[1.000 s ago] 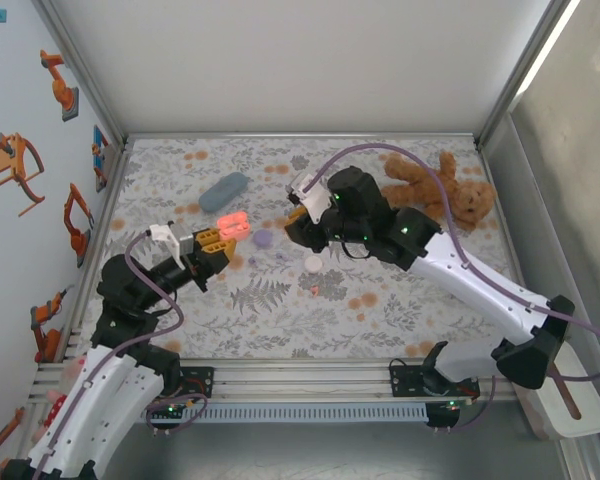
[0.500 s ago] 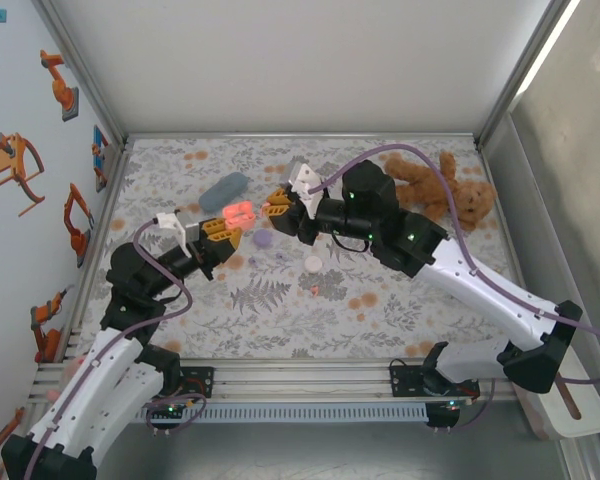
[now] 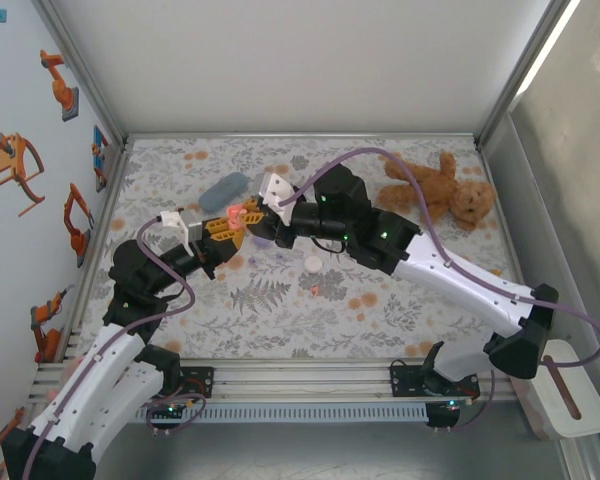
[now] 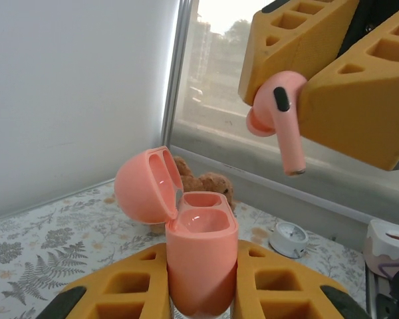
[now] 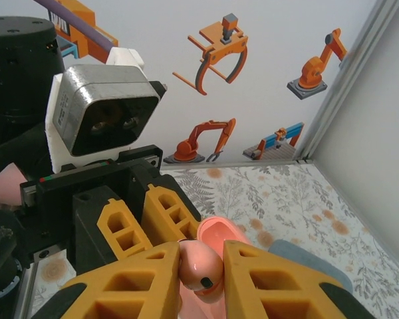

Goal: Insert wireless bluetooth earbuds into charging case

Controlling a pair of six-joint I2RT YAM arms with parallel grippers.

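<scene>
Two arms: bolted at the near table edge, both reached toward the left-centre of the floral table [image 3: 400,310], where their grippers met.
Loose earbud: a tiny pink bud [image 3: 315,290] lay on the table nearest the bases, apart from both grippers.
White round item: it [image 3: 312,262] lay just beyond the loose earbud; its detail was too small to tell.
Lilac case: it [image 3: 263,240] rested on the table beside the right gripper's underside and was partly covered by it.
Left gripper [image 4: 201,282]: its yellow fingers were clamped narrowly on the lower body of the pink charging case [image 4: 203,252] and held it upright.
Case lid: the lid [image 4: 149,186] was hinged open to the left, and both earbud wells were exposed and bare.
Right gripper [image 5: 201,269]: it was closed tight on the head of the pink earbud [image 4: 286,123].
Earbud position: it hung stem-down, above and to the right of the open case in the left wrist view, not touching it.
Blue-grey case: it [image 3: 225,188] lay closed on the table beyond the grippers.
Teddy bear: the brown toy [image 3: 440,190] lay on its back at the far right.
</scene>
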